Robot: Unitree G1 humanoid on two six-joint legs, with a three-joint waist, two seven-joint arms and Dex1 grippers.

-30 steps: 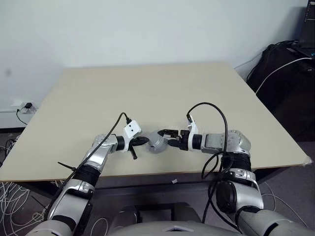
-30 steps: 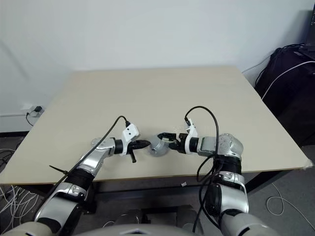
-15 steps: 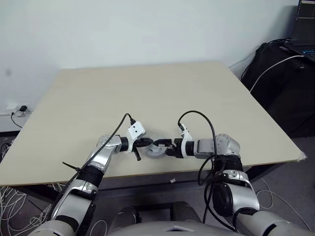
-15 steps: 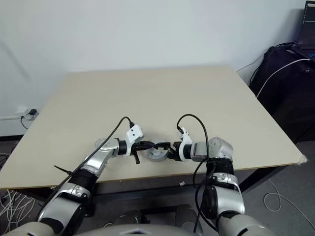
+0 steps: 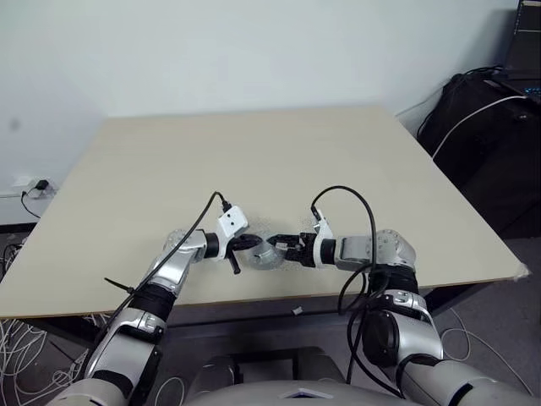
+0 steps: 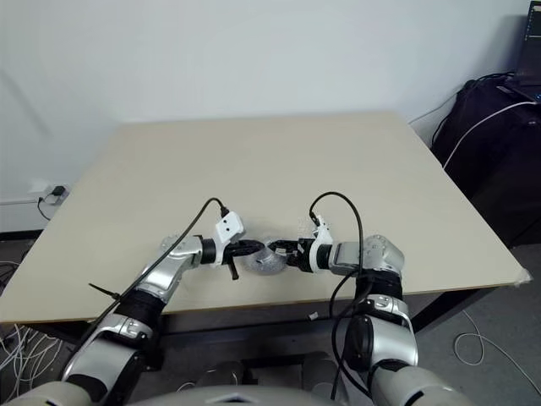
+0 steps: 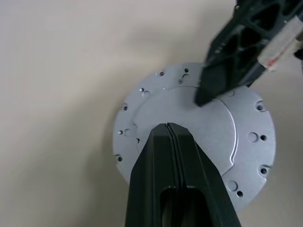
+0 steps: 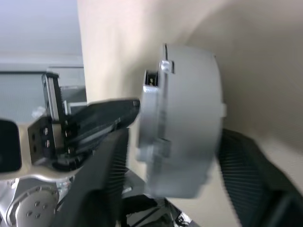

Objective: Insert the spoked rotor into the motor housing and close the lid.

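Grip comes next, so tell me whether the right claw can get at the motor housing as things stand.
Probably yes: the open right claw straddles the motor housing, one finger on each side. The shut left claw sits over its flat face, clear of both sides.

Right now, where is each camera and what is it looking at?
Head views: high on the head, looking down at the table, both arms and the silver motor unit.
Left wrist view: over the shut left gripper, facing the unit's flat face.
Right wrist view: along the right gripper, straddling the unit's side.
Shared: every view shows the unit.
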